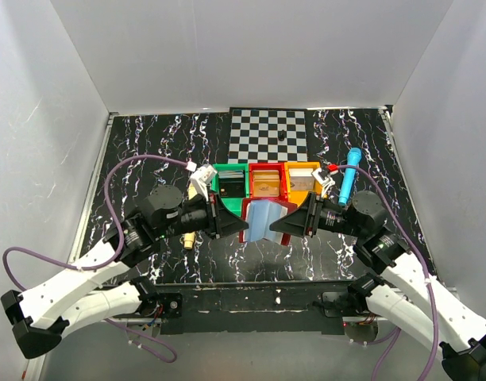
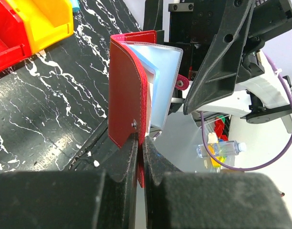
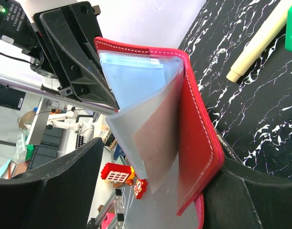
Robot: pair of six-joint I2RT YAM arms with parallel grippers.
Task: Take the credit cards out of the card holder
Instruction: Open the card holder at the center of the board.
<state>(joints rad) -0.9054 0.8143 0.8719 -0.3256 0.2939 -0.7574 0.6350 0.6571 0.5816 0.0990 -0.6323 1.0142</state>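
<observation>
On your left, the left gripper [image 2: 140, 143] is clenched on an edge of the small dark red bifold card holder's [image 2: 129, 90] cover. The holder hangs half open between the two arms, over the black marbled table [image 1: 148, 151] and just in front of the red plastic bin [image 1: 266, 182]. On your right, the right gripper [image 1: 279, 224] is unclenched. One finger sits just beside the red cover, and the other stands apart from the fanned pale-blue sleeves.

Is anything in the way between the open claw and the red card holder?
Nothing visible. The right gripper, open, straddles one flap of the card holder; the left gripper pinches the other flap.
</observation>
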